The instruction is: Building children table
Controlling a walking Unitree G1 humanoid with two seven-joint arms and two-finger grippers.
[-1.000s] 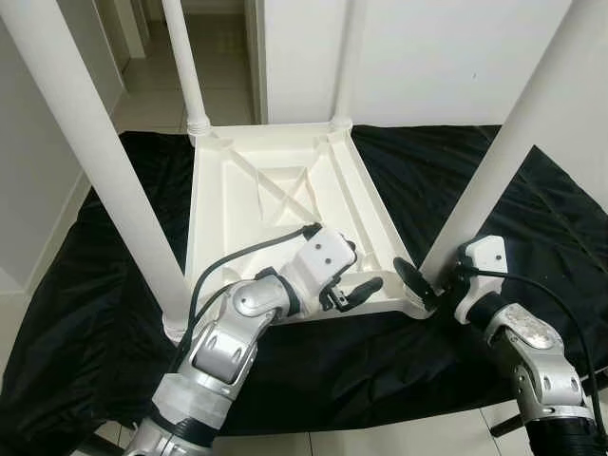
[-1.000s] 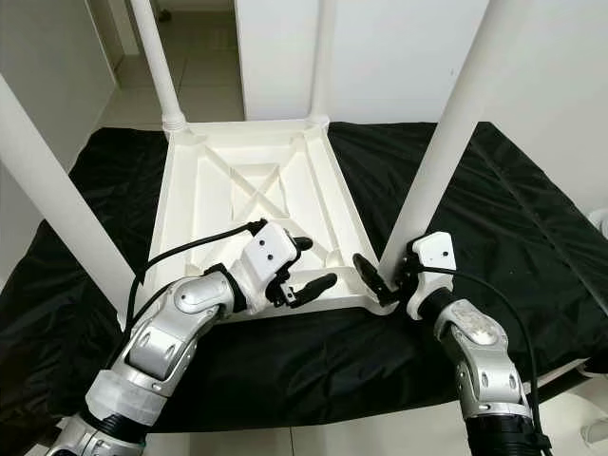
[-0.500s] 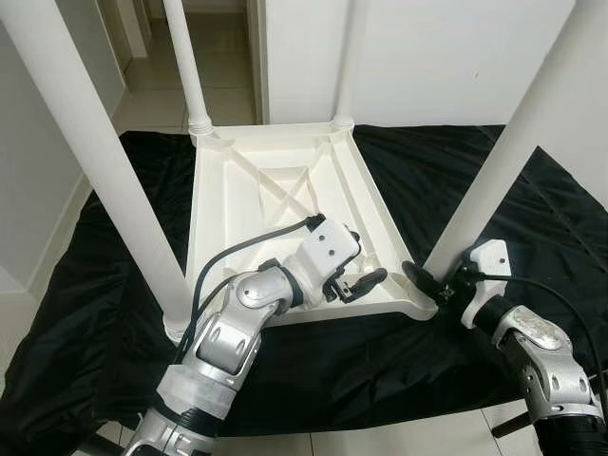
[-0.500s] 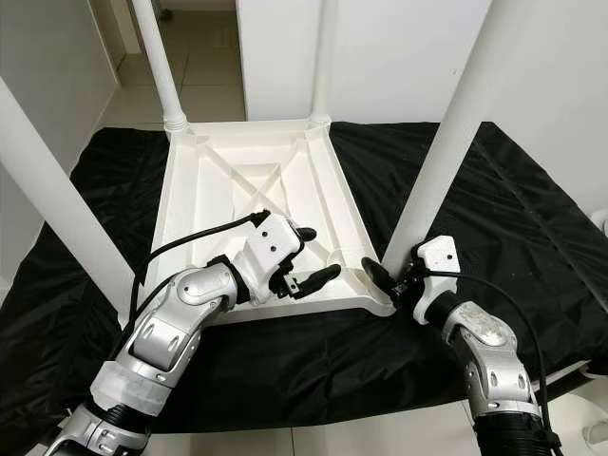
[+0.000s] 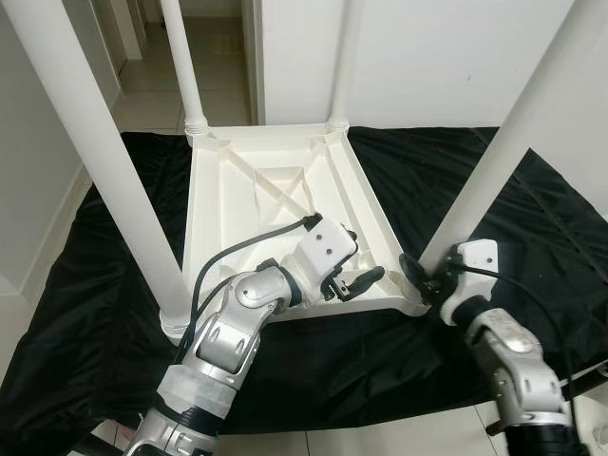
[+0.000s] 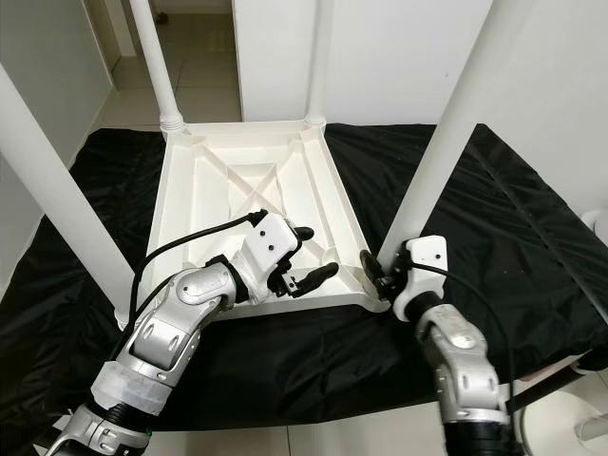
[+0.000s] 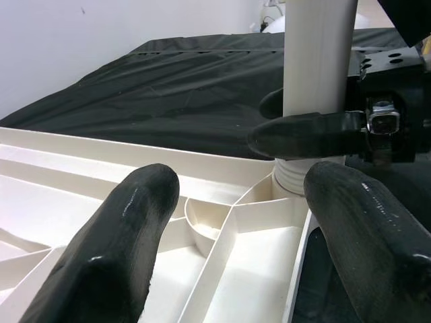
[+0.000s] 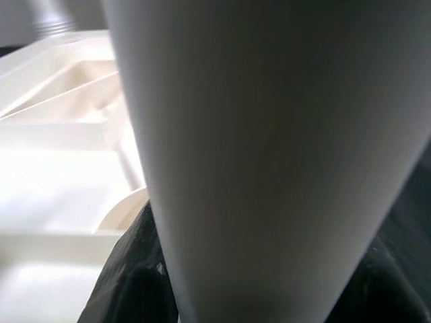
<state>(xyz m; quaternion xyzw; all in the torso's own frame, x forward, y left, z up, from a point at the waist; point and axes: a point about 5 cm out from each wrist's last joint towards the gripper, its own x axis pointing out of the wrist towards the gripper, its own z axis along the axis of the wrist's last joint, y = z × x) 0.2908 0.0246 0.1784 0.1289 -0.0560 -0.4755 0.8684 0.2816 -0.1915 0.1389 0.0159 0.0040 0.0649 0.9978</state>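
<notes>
Basically a black cloth (image 5: 85,313) covers a raised work table in front of the robot, w/ a white plastic children table (image 5: 275,204) lying upside down on it, ribbed underside facing up. Four white legs stand up from its corners: near-left leg (image 5: 100,161), near-right leg (image 5: 518,142), far-left leg (image 5: 182,62), far-right leg (image 5: 347,57). Pale tiled floor (image 5: 152,95) runs off behind the cloth, white wall (image 5: 446,57) at the back.

Left gripper (image 5: 353,273) hangs over the table's near edge, inside the frame, approx between the two near legs but closer to the right one; fingers (image 7: 131,222) spread apart, holding nothing, ribs and a round socket showing between them in the left wrist view.

Right gripper (image 5: 426,277) sits at the base of the near-right leg, just above its threaded collar at the table's near-right corner; black fingers (image 7: 303,131) closed round the leg, one each side, touching it. Right wrist view is mostly the leg up close, blurred
</notes>
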